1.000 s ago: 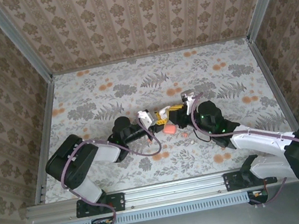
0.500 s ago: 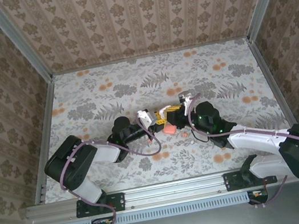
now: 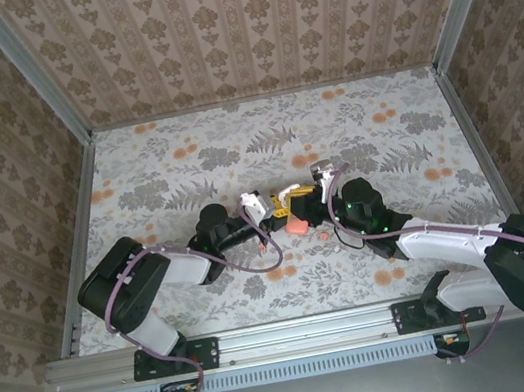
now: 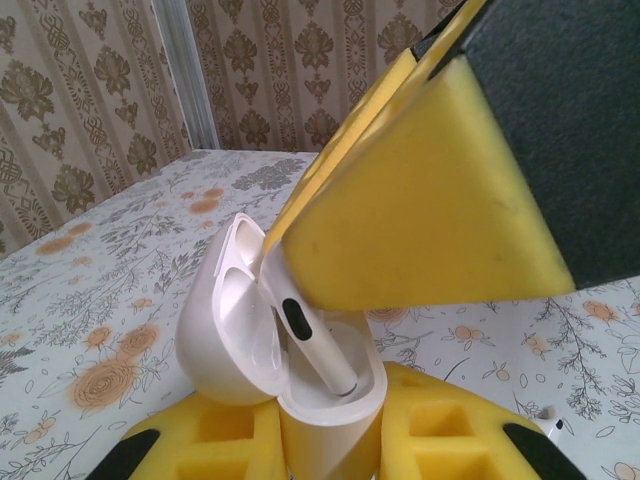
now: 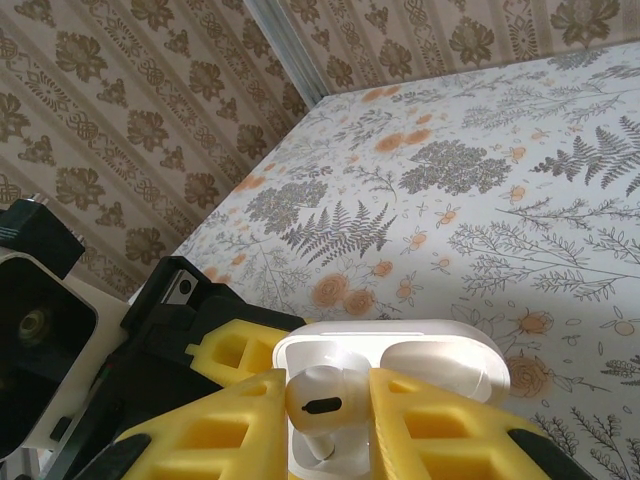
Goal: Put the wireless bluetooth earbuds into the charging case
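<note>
Earbud (image 5: 318, 398) first: white and stubby, pinched between the yellow pads of my right gripper (image 5: 322, 425), whose jaws are drawn in almost fully around it. My left gripper (image 4: 325, 440) is closed nearly as far on the charging case (image 4: 330, 405), clamping the white base between its two yellow fingers. The lid (image 4: 210, 340) is swung open toward 10 o'clock in my left wrist view.

From that wrist, the earbud leans on a slant inside the open case. Its silver stem tip is low in the base, toward 5 o'clock, and its head rests up near the hinge under my right gripper's big yellow pad. I cannot tell whether it sits in its socket.

From above, my two grippers meet near the middle of the table (image 3: 186, 169), the left coming in from 9 o'clock and the right from 3 o'clock. A pinkish-red box (image 3: 295, 223) lies on the table just at 6 o'clock of that meeting point. A tiny pinkish-red piece (image 3: 323, 236) lies near it, toward 4 o'clock.
</note>
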